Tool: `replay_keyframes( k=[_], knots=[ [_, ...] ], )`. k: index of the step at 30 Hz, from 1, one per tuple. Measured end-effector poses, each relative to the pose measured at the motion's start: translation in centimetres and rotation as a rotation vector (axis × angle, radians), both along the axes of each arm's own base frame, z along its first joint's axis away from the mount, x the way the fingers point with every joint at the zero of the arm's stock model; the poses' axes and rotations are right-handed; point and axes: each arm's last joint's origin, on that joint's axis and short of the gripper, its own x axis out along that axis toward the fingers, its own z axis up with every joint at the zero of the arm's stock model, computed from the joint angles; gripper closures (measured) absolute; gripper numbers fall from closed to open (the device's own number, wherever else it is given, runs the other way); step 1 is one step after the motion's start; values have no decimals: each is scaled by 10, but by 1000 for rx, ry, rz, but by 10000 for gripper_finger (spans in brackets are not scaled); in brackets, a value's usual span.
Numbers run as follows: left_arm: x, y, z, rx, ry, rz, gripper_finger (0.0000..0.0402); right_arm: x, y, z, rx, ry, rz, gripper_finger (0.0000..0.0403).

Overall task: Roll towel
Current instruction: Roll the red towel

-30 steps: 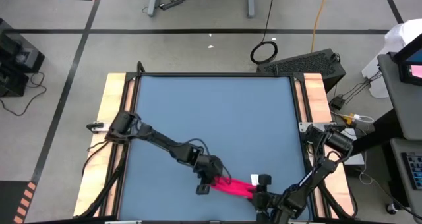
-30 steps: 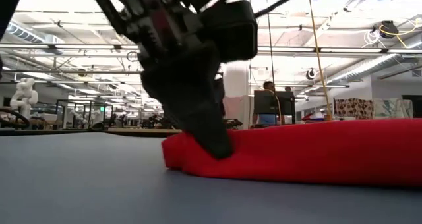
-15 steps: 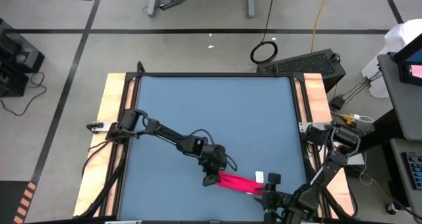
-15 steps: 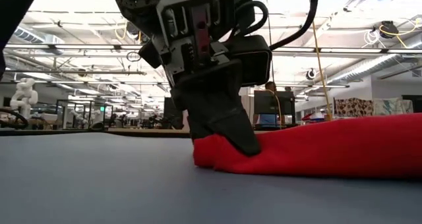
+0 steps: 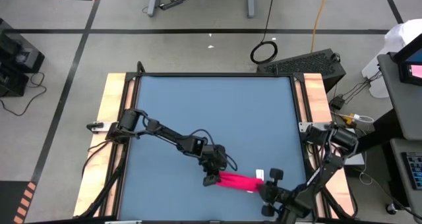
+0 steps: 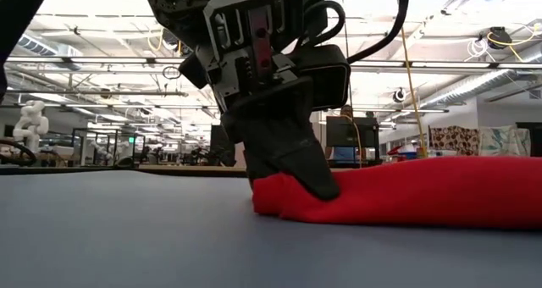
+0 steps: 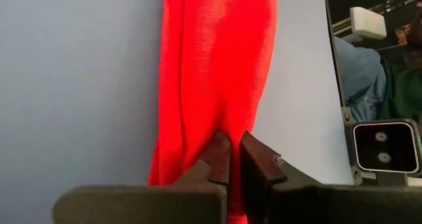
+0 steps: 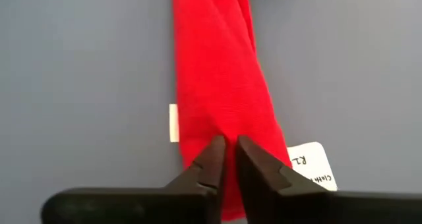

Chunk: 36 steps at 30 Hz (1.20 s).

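One bright pinkish-red cloth towel (image 5: 239, 181), bunched into a long narrow roll, lies near the front edge of the blue tabletop (image 5: 217, 118). White tag (image 8: 312, 163) at its right end; handwriting reads partly "Cloth" and "R2". Second, small white tab (image 8: 173, 122) on its side. Two grippers: left gripper (image 7: 229, 155) clamped on the towel's left end, right gripper (image 8: 229, 155) pinched together on the right end.

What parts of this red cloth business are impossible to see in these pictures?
- Low view: the towel runs off the right edge, and the left tool hides part of its near end.
- Right wrist view: the white tag's writing is cut by the fingers.
- High view: the towel's folds are too small.
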Motion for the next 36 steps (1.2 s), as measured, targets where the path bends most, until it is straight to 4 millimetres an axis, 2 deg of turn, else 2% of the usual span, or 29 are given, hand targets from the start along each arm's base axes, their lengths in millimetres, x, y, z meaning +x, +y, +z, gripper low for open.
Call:
replay_keyframes(
  k=[7, 12, 17, 22, 24, 26, 31, 36],
  knots=[
    [1, 1, 0, 42, -20, 39, 380, 4, -9, -6, 47, 74, -47, 392],
    [1, 3, 7, 65, -26, 75, 334, 3, -9, -11, 73, 52, -52, 393],
    [-7, 6, 31, 110, -18, 92, 285, 2, -9, -11, 78, 54, -52, 394],
    [-16, 4, 64, 225, -109, 130, 250, 2, -9, -11, 78, 58, -49, 394],
    [-17, -9, 70, 312, -193, 133, 237, 2, -8, -11, 83, 59, -49, 394],
    [-24, -31, 70, 409, -249, 92, 222, 2, -8, -12, 84, 58, -48, 394],
    [-37, -81, 44, 714, -353, 24, 173, 2, -8, -12, 85, 58, -48, 394],
    [-42, -106, 28, 863, -431, 56, 129, 2, -8, -12, 79, 48, -48, 394]
  ],
)
